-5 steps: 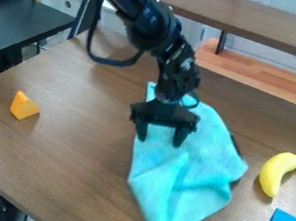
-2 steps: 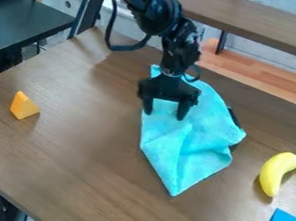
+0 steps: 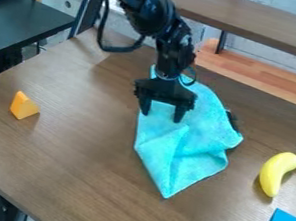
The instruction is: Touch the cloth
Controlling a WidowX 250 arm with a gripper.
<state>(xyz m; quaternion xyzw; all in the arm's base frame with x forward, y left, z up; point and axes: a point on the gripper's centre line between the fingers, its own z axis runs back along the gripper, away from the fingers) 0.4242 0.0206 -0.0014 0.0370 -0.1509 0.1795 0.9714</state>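
Cloth point(image 3: 198, 146), center frame, should handle soft and light, so I'd pinch the fold point(image 3: 177, 136) just below my gripper point(image 3: 161, 115), jaws wide apart, nothing clamped.

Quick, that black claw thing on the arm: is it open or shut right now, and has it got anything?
Black two-finger gripper: open, fingers apart, nothing visibly pinched; it is over the turquoise cloth, but contact can't be told.

Probably lab; robot arm point(image 3: 157, 20) over wooden table point(image 3: 60, 138), black desk point(image 3: 19, 22) beside.
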